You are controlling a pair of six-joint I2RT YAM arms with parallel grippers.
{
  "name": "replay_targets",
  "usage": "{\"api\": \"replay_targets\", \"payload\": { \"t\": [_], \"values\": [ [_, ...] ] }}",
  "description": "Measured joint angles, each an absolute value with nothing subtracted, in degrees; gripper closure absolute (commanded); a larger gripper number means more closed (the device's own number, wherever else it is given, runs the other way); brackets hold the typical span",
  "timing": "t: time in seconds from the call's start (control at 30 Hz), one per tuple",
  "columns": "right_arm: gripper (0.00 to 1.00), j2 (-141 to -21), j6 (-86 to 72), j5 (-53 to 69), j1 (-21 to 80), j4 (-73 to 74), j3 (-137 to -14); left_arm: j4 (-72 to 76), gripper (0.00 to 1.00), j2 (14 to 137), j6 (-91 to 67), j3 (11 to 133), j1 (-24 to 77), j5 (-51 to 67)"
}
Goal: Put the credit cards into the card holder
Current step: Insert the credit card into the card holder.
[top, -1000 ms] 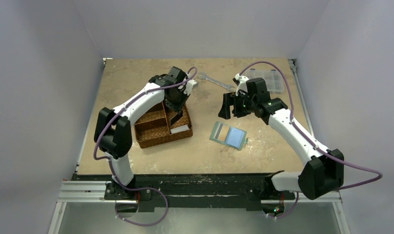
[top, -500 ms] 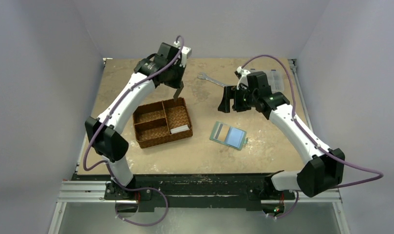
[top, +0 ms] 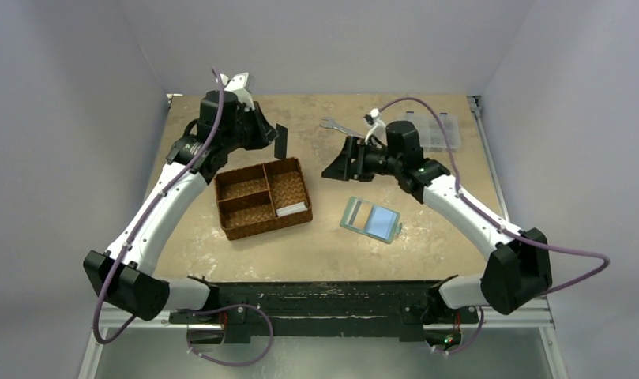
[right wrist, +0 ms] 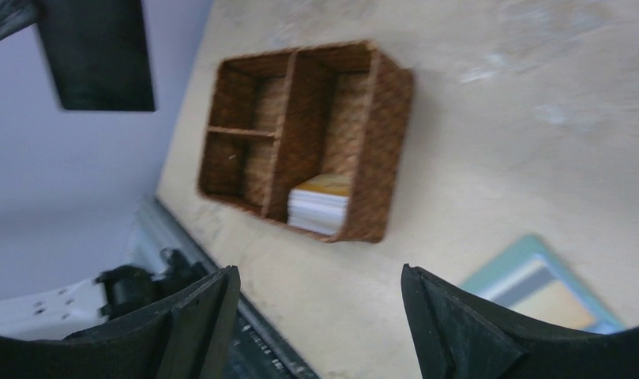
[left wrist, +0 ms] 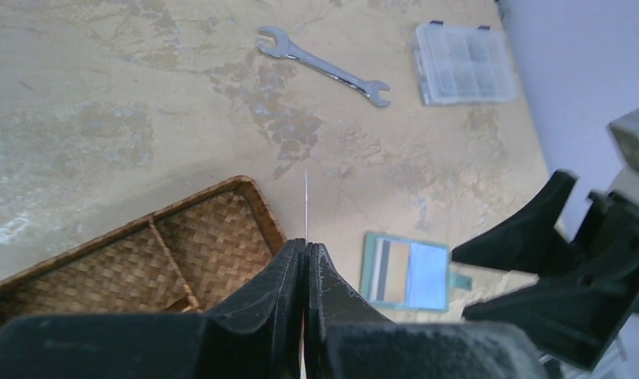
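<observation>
While the thin black rectangular plastic credit card [top: 281, 140] hangs upright in the air behind the brown woven three-compartment basket [top: 257, 229], pinched in the left hand [top: 270, 137], the risks gather around that narrow grip. The left hand is clenched on the card. The left wrist view shows the card only as a hair-thin line, edge-on, so little of it seems to sit between the fingers. A quick swing could, I judge, twist it or let it slip out.

The small flat grey-green card holder [top: 370, 219] lies opened on the bench [top: 426, 245], well apart from the card, its blue-grey pockets facing up. Nothing pins it down, so a card pushed at a shallow pocket mouth may simply shove the wallet along the bench.

The right hand [top: 338, 163] hovers released, fingers spread wide, roughly between card and holder and grasping nothing. If both arms converge on the wallet, they could knock together.

A stack of white cards [top: 294, 209], topped by an orange-yellow one, rests in the basket's right compartment. A steel spanner [top: 343, 129] and a clear plastic compartment box [top: 438, 130] lie at the far side, probably out of the path.
</observation>
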State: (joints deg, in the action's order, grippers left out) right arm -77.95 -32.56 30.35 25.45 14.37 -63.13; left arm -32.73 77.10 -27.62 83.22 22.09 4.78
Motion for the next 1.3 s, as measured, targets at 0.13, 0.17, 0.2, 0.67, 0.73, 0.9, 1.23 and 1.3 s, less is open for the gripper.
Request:
{"api": "replay_targets", "payload": {
  "t": [0.13,0.17,0.2,0.67,0.73,0.9,1.23,1.3],
  "values": [
    [0.16,-80.0,-43.8,34.7,30.6,-3.0,-58.6,-27.7,1.0,73.9,-32.6,76.4,21.4,7.0],
    [0.16,-80.5,-47.5,35.5,32.0,-8.7,-57.0,-26.4,1.0,72.4,-34.2,74.5,21.2,8.1],
    [0.16,-80.9,-50.0,35.7,32.8,-12.1,-56.0,-25.4,1.0,71.0,-35.7,73.0,21.0,9.1],
    [0.3,-83.0,-77.5,37.5,34.2,-56.0,-46.3,-7.7,1.0,60.2,-52.5,63.8,20.0,22.0],
    [0.32,-83.2,-79.5,37.6,34.2,-59.3,-45.5,-7.1,1.0,60.3,-53.9,62.1,20.0,22.7],
    [0.54,-83.2,-81.5,37.7,34.1,-61.9,-45.2,-3.6,1.0,60.1,-56.9,59.4,20.0,24.4],
    [0.77,-84.9,-83.5,37.0,32.4,-64.1,-44.4,2.3,1.0,59.5,-60.1,55.9,20.0,28.0],
    [1.0,-84.9,-83.5,37.0,31.7,-64.1,-44.1,3.1,1.0,59.5,-60.8,55.2,20.0,28.8]
  ]
}}
